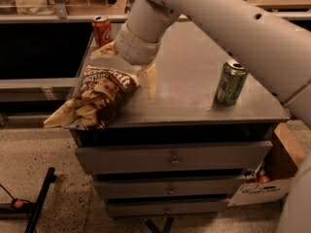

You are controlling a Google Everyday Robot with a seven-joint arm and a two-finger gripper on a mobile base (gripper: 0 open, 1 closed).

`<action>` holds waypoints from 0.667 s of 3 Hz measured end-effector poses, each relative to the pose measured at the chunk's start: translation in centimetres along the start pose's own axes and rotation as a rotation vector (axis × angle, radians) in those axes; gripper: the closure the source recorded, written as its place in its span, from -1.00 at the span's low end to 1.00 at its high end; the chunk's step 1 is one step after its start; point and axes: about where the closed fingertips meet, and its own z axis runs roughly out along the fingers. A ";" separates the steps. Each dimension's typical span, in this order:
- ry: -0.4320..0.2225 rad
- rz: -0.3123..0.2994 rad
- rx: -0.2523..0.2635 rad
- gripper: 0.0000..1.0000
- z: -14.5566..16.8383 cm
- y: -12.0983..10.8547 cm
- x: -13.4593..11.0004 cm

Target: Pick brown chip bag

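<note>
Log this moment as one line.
phase: pre-grasp | pincer: open, over upper end of brown chip bag, not holding | bag: lying on cabinet top, front-left, overhanging edge | red can: back-left | green can: right

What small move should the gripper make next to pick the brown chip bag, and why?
Probably lower the gripper slightly toward the front-left. Its fingers stand open over the upper end of the brown chip bag, which lies at the left front edge of the cabinet top, so most of the bag is outside them.
</note>
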 end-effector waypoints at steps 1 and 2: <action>-0.047 -0.169 0.022 -1.00 1.6 -1.5 -1.0; -0.031 -0.331 0.007 -1.00 2.9 -2.5 -2.7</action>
